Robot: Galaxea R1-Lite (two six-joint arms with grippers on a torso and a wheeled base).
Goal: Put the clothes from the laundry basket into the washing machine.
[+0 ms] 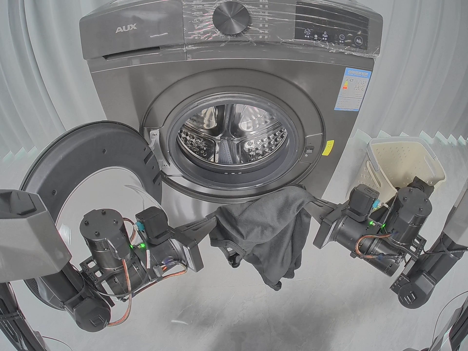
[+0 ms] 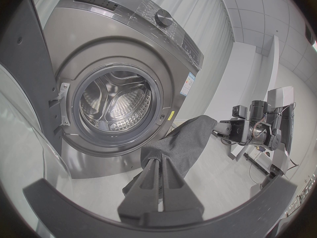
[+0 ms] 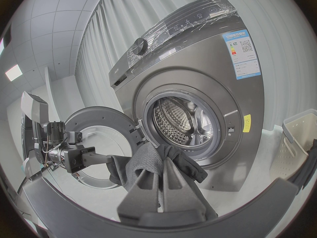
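1. Washing machine (image 1: pixel 229 98): one unit. Its door (image 1: pixel 92 162) stands swung open on the robot's left, and the drum mouth is unobstructed.
2. Laundry basket (image 1: pixel 390 145): one, on the floor just right of the machine.
3. Dark garment (image 1: pixel 265 230): one, hanging between the arms, just below and in front of the drum mouth. Judged light, soft and limp. It sags in the middle, so take hold at opposite edges.
4. Grippers: two. The left gripper (image 1: pixel 208 223) pinches the garment's left edge. The right gripper (image 1: pixel 314 204) pinches its right edge.

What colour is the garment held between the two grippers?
The garment is plain dark grey with no pattern; the head view shows it best.
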